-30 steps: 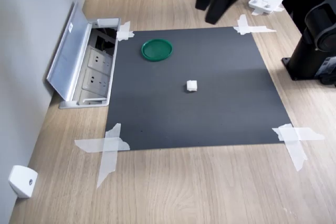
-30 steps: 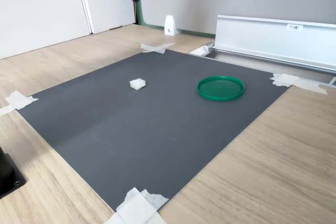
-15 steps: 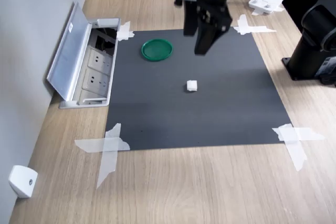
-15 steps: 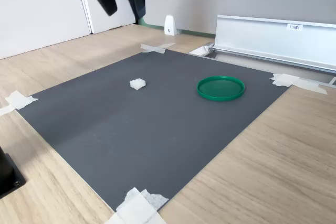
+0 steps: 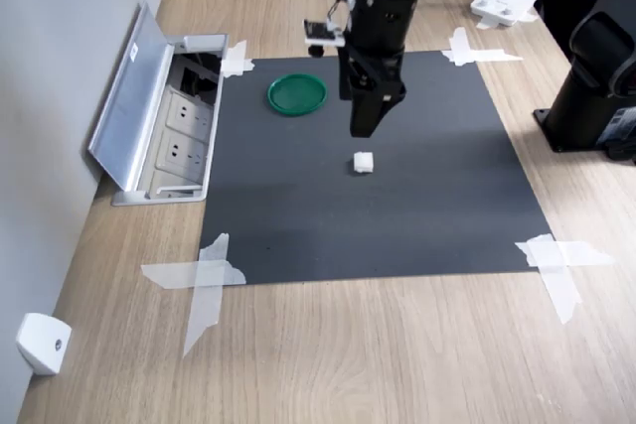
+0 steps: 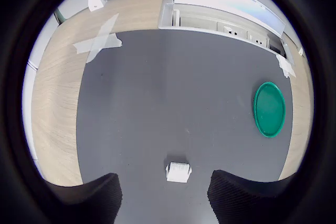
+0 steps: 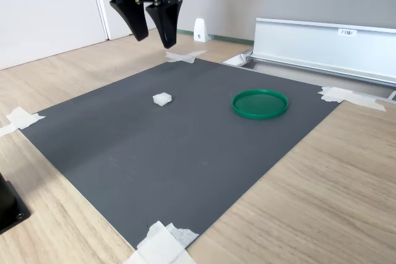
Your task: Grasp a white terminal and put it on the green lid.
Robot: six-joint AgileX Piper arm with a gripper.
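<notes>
Above the white terminal (image 5: pixel 364 162), the end effector (image 7: pixel 153 40) has descended since 0.5 s ago, fingers apart.

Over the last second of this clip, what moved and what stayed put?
The gripper has come down from the frame's top edge and forward over the dark mat, jaws open, and now hangs above the white terminal without touching it. Nothing was grasped or released. The white terminal and the green lid lie where they were.
</notes>
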